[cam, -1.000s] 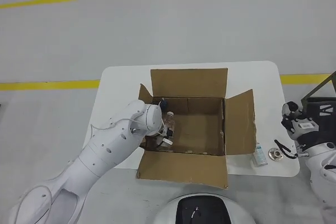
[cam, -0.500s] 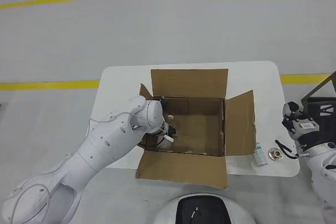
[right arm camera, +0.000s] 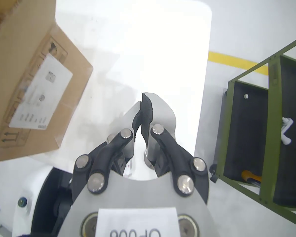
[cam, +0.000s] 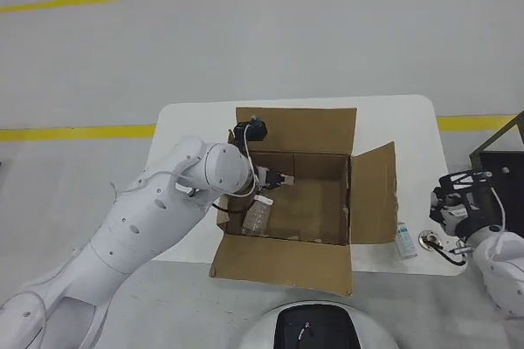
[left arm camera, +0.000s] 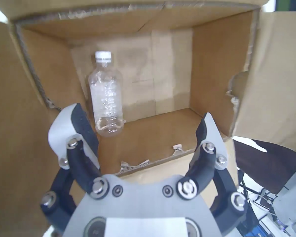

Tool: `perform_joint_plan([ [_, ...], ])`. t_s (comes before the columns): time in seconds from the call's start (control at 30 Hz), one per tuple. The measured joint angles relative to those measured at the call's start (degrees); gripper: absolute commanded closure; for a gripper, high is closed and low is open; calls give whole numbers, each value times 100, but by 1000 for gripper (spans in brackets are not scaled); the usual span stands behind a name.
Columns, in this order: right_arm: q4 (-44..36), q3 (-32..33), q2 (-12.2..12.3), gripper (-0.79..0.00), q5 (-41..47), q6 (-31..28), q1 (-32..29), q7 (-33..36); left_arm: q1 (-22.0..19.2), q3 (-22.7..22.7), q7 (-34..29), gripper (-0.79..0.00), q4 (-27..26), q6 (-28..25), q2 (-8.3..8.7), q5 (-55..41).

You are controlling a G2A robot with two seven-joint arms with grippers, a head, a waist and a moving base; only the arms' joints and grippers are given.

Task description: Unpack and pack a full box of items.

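Observation:
An open cardboard box point(cam: 294, 129) stands in the middle of the white table point(cam: 192, 118). A clear plastic bottle point(cam: 257, 215) with a white cap lies on the box floor along its left wall. In the left wrist view the bottle point(left arm camera: 106, 94) rests beyond my left gripper point(left arm camera: 140, 127), which hangs open and empty above the box point(left arm camera: 212, 62). From above, the left gripper point(cam: 278, 180) is over the box's left side. My right gripper point(right arm camera: 143, 107) is shut on nothing, above the table's right edge beside the box flap point(right arm camera: 27, 75).
A small bottle point(cam: 404, 240) and a small round part point(cam: 430, 237) lie on the table right of the box. A green-framed cart point(right arm camera: 261, 124) with dark shelves stands off the table's right side. Bare table point(right arm camera: 148, 38) lies ahead of the right gripper.
My left gripper let go of the clear bottle and rose toward the box's far-left corner; the bottle now lies on the box floor. The right arm shifted slightly.

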Motion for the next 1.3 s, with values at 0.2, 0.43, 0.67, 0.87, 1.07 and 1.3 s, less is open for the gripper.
perform_joint_plan([
  [0.2,-22,-71,52,0,213,-357,132,765,312,-705,235,-785,-765,-144,335,266],
  [0.43,-39,-76,55,0,221,-371,137,757,482,-889,440,-785,-848,-220,401,210],
  [0.67,166,-207,78,0,-107,-325,113,1012,482,-890,440,-785,-848,-220,401,211],
  [0.87,543,-589,113,-360,-340,-303,516,2002,482,-890,440,-785,-848,-220,401,211],
  [1.07,803,-821,134,-566,-371,-319,824,2321,482,-890,440,-785,-848,-220,401,211],
  [1.3,1086,-1021,153,-566,-535,-336,923,2246,482,-890,440,-785,-848,-220,401,211],
])
